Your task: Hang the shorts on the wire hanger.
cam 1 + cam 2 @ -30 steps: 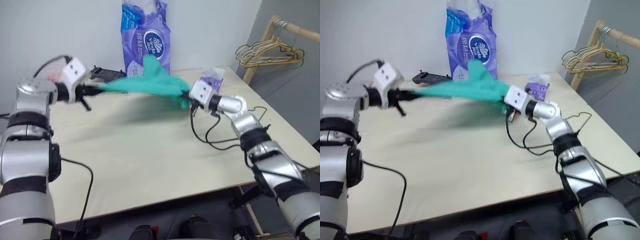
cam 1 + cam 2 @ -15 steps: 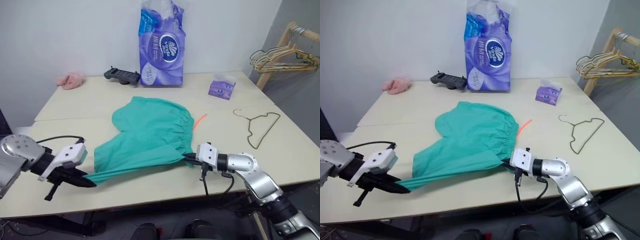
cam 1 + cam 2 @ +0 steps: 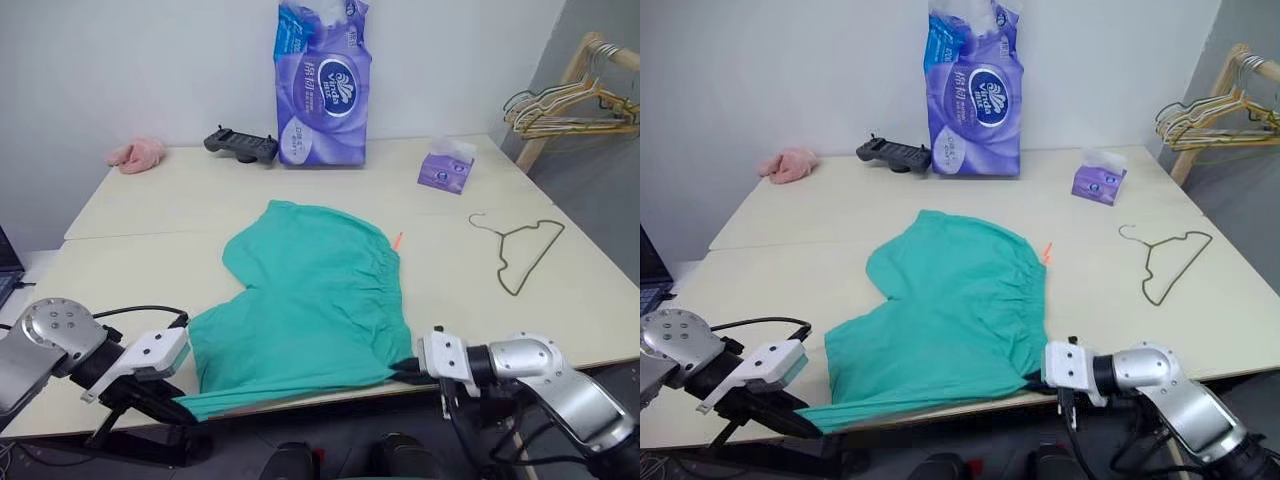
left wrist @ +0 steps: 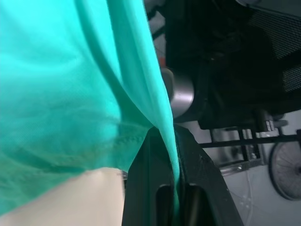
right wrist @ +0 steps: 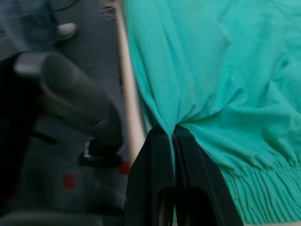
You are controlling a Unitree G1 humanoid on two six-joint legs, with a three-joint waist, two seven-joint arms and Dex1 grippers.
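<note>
Table [image 3: 300, 190] first, since it carries nearly everything: a pale top, with a tall purple pack [image 3: 322, 85] at the far edge, a black controller [image 3: 240, 145] and a pink cloth [image 3: 136, 155] beside it to the left, and a small purple tissue pack [image 3: 446, 168] to the right.

Next in size come the shorts [image 3: 315, 295], spread flat across the near middle of the table, waistband toward the right, near hem pulled to the front edge. We hold them at both near corners. Our left claw [image 3: 172, 408] is clamped on the lower left corner, where the cloth runs between its fingers [image 4: 141, 188]. Our right claw [image 3: 405, 372] is pinched shut on the lower right corner, just below the gathered waistband.

The hanger [image 3: 520, 250] lies flat on the right side of the table, well apart from the shorts and untouched. A bunch of other hangers [image 3: 565, 105] hangs on a wooden rack beyond the table's right corner.

So we judge the task early: the shorts are laid out, but the hanger is not picked up and nothing is threaded or draped.

Hard to read: a small orange tag [image 3: 397, 240] at the waistband.
</note>
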